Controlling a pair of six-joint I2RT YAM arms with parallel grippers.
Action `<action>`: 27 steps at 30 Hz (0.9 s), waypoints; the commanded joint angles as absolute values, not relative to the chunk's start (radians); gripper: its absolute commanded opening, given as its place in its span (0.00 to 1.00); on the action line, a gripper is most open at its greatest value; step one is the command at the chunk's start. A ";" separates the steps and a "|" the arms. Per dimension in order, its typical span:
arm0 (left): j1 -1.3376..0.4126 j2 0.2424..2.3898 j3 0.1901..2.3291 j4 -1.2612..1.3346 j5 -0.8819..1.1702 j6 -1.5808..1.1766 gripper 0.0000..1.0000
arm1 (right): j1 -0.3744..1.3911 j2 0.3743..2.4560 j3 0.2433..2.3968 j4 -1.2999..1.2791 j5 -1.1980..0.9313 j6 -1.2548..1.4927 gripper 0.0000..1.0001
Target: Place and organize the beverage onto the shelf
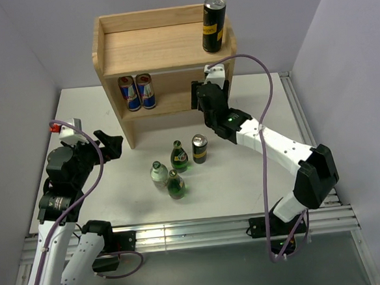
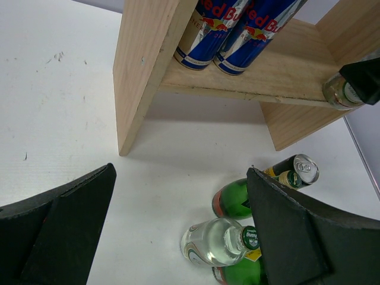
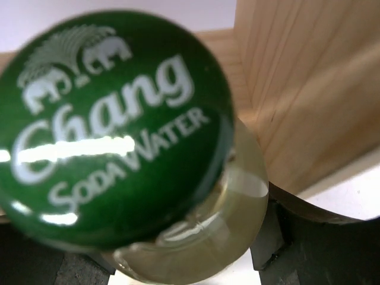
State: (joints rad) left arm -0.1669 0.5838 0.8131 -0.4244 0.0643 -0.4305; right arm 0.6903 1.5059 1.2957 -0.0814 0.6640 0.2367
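The right gripper (image 1: 200,97), clamped on a soda bottle (image 3: 119,130) whose cap points back at the wrist, holds it at the right end of the shelf's (image 1: 151,50) lower tier, centre-right of the overhead frame.

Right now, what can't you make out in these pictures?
- Right wrist: the cap of the soda bottle fills the left half of the frame, hiding the base.
- Top view: the right pincer hides that bottle under the shelf top; the black can's label is too small.
- Left wrist: the top edge cuts the Red Bull cans; a finger of the left pincer covers part of the green bottles.
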 commanded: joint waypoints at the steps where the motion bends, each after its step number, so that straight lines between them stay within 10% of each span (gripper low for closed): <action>1: -0.163 0.569 0.819 -0.391 0.081 -0.413 0.99 | 0.667 1.506 1.382 0.080 0.687 0.221 0.00; 27: -0.163 0.577 0.818 -0.388 0.089 -0.411 0.99 | 0.653 1.626 1.364 0.258 0.920 0.227 0.00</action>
